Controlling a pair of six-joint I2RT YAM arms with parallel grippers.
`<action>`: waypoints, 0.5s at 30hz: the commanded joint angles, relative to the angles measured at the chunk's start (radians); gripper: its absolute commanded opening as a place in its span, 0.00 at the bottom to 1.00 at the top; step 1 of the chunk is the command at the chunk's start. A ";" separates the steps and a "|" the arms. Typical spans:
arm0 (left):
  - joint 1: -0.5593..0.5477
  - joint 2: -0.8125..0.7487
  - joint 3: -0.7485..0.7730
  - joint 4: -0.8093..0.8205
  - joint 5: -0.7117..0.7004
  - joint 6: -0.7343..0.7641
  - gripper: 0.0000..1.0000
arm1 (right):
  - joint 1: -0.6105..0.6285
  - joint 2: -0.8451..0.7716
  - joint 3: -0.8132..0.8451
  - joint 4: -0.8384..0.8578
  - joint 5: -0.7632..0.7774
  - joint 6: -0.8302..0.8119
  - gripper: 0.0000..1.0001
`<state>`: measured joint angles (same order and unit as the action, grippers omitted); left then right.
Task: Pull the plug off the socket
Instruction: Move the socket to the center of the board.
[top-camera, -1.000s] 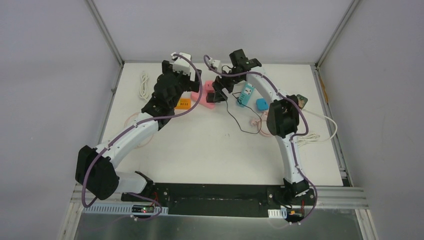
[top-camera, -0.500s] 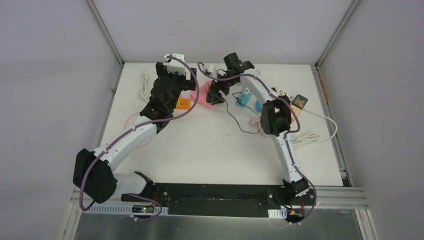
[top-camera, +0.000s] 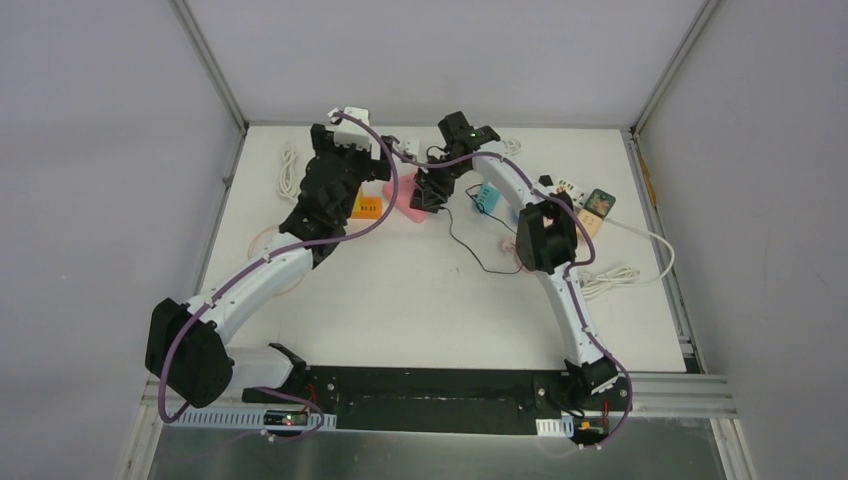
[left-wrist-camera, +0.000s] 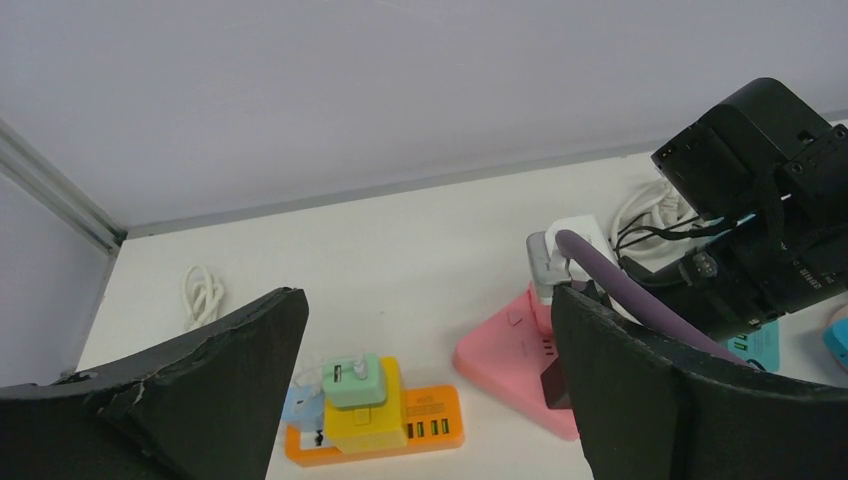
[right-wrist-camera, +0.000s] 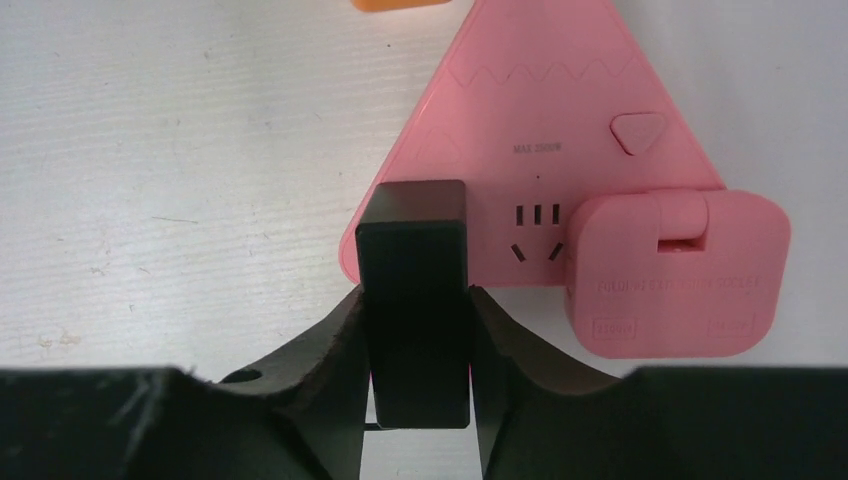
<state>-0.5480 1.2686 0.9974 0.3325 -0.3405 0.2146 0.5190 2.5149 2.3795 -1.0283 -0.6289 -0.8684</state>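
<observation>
A black plug sits in the pink triangular socket at the back of the table. My right gripper is shut on the plug, one finger pressed against each of its sides. In the top view the right gripper hangs over the pink socket. My left gripper stands wide open with nothing between its fingers. It hovers just left of the socket, above an orange power strip.
A pink adapter is plugged in beside the black plug. Yellow and green adapters sit on the orange strip. A teal power strip, a thin black cord and white cable coils lie nearby.
My right arm has moved down onto the pink socket, and its jaws have closed from wide open onto the black plug. The left arm has hardly moved.
</observation>
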 joint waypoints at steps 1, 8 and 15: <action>0.006 -0.049 -0.014 0.050 -0.002 0.011 0.97 | 0.007 -0.046 0.000 -0.025 0.002 -0.011 0.30; 0.006 -0.081 -0.035 0.065 0.000 0.008 0.96 | 0.007 -0.170 -0.151 -0.052 -0.022 -0.023 0.09; 0.006 -0.106 -0.053 0.078 0.016 -0.003 0.96 | 0.023 -0.333 -0.416 -0.053 -0.035 -0.072 0.06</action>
<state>-0.5480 1.1976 0.9565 0.3569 -0.3393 0.2199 0.5228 2.3138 2.0708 -1.0214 -0.6277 -0.9077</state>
